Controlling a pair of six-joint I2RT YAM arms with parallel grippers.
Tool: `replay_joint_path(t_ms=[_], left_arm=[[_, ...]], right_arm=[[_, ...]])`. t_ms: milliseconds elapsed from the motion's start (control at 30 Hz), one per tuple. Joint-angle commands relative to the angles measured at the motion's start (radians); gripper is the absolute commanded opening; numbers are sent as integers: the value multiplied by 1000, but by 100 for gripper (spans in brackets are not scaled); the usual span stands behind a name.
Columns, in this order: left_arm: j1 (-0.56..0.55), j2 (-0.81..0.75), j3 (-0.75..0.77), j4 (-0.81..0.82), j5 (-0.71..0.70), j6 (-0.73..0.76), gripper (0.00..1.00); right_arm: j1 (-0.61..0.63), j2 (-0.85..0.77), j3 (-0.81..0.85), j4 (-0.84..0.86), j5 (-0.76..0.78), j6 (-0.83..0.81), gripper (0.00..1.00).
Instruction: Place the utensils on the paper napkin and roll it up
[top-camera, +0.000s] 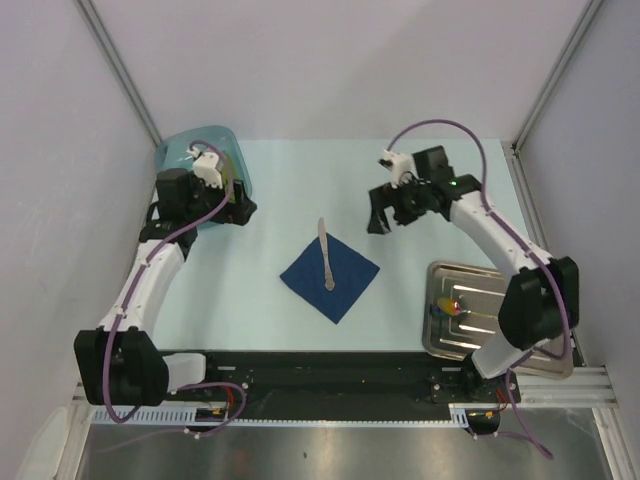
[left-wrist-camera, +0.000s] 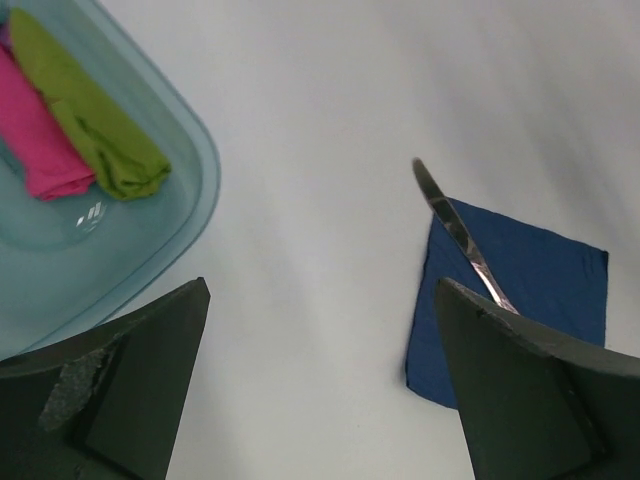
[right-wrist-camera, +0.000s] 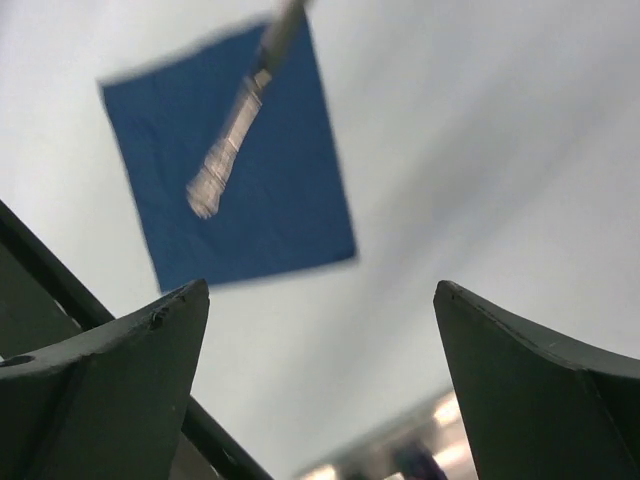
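Because the knife (top-camera: 326, 256) overhangs the napkin (top-camera: 345, 282), I fear rolling pushes it out; left hand (left-wrist-camera: 320, 290) and right hand (right-wrist-camera: 320, 290) hang released.

Paper napkin (top-camera: 340, 285) lies centrally with the knife (top-camera: 325, 256) on it, tip overhanging its far edge; tub (top-camera: 205, 140) stands far left holding two rolled pieces (left-wrist-camera: 85, 110); tray (top-camera: 492, 288) sits near right, small utensils (top-camera: 455, 307) inside.

The pale table (top-camera: 290, 180) bears paper napkin (top-camera: 352, 272), teal tub (top-camera: 215, 140), steel tray (top-camera: 485, 300).
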Motion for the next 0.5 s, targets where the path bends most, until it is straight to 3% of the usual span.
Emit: replay_joint_path(t_ms=[0, 167, 267, 433, 467], left_arm=[[-66, 17, 44, 42, 75, 67, 100], [-106, 51, 63, 23, 115, 88, 100], [-121, 79, 90, -12, 138, 95, 100], [-129, 71, 80, 2, 157, 87, 100], [-129, 71, 81, -3, 154, 85, 100]], right_arm=[[-201, -125, -158, -198, -153, -338, 100], [-464, -267, -221, -469, -233, -842, 100], [-588, -299, -267, -649, -166, -1158, 98], [-645, -356, -438, -605, -9, -1390, 89], [-644, -370, -466, -553, 24, -1427, 82]])
